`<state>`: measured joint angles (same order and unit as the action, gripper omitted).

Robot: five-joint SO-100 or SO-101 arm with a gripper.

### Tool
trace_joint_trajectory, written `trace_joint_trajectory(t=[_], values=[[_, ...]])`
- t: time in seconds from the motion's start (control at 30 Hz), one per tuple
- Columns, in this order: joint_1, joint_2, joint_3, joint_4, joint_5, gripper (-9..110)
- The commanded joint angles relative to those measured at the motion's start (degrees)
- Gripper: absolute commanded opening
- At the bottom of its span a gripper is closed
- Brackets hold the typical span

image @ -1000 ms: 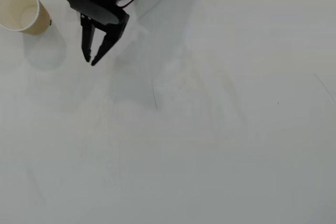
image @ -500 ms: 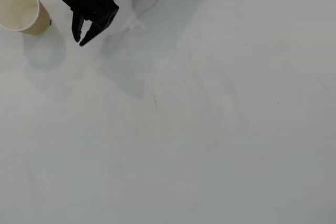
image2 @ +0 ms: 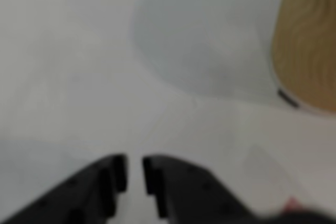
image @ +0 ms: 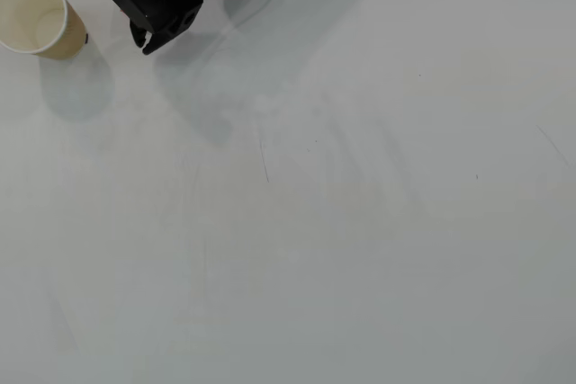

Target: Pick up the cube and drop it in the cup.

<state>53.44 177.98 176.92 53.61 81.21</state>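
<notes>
Standing upright, cup, pale inside showing nothing; tool nearly closed, empty

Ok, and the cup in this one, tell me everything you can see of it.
The cup is a tan paper cup with a white rim and a pale inside, standing upright on the white table at the top left of the overhead view. Nothing shows inside it from above. It casts a soft shadow below it in that view. The wrist view shows its tan wall, blurred, at the right edge, with a small dark mark near its base. Nothing touches it; the gripper sits apart, to its right in the overhead view.
</notes>
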Motion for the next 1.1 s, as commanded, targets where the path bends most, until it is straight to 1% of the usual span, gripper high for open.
trace_joint_trajectory(t=[0.0,0.53,0.77,1.07], values=[[0.79,2.02,2.02,1.76,-0.44,0],[2.37,2.02,2.02,9.23,-0.53,0],[5.54,2.02,2.02,8.44,-0.53,0],[10.72,2.02,2.02,4.31,-0.62,0]])
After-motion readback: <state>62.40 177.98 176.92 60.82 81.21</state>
